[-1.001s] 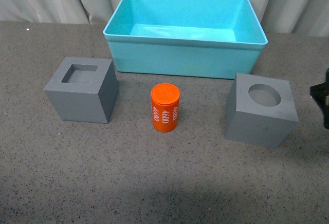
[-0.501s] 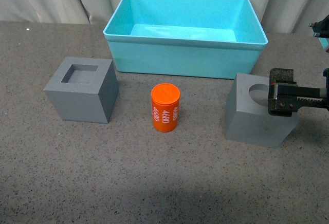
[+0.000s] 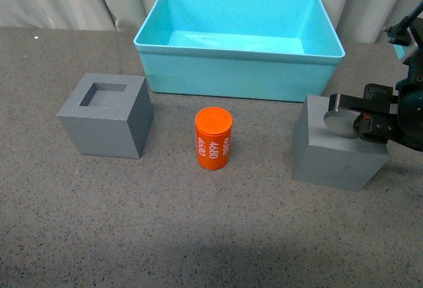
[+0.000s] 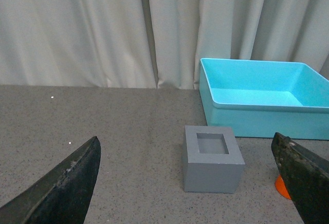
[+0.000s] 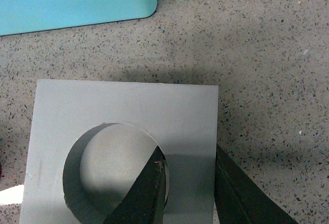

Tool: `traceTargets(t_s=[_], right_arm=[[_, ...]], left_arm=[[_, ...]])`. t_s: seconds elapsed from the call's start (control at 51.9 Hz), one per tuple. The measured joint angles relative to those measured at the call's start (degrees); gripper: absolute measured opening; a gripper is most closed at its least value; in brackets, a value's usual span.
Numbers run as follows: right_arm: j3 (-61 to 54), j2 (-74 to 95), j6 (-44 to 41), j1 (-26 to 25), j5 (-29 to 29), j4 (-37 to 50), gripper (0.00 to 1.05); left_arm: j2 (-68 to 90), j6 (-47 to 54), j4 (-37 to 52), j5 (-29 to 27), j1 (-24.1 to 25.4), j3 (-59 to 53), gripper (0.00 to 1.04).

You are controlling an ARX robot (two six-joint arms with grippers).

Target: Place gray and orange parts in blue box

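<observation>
The gray cube with the round recess (image 3: 334,149) stands on the table at the right, in front of the blue box (image 3: 238,76). My right gripper (image 3: 360,119) is shut on its wall, one finger inside the recess and one outside; the right wrist view shows the cube (image 5: 123,116) and gripper (image 5: 190,157). The gray cube with the square recess (image 3: 106,115) stands at the left and shows in the left wrist view (image 4: 212,158). The orange cylinder (image 3: 213,138) printed "4680" stands between the cubes. My left gripper (image 4: 187,183) is open, well short of the square-recess cube.
The blue box shows in the left wrist view (image 4: 257,100) and a corner of it in the right wrist view (image 5: 77,3); it holds nothing. Curtains hang behind the speckled gray table (image 3: 198,235).
My right gripper has come in from the right edge onto the round-recess cube and closed on its wall. The cube has shifted slightly.
</observation>
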Motion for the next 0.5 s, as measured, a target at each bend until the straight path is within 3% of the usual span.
traceTargets(t_s=[0.347, 0.501], right_arm=[[-4.48, -13.16, -2.47, -0.81, -4.52, 2.36, 0.18], [0.7, -18.82, -5.81, 0.77, -7.52, 3.08, 0.18]], left_arm=[[0.0, 0.0, 0.0, 0.02, 0.0, 0.0, 0.98], [0.0, 0.0, 0.0, 0.02, 0.0, 0.0, 0.98]])
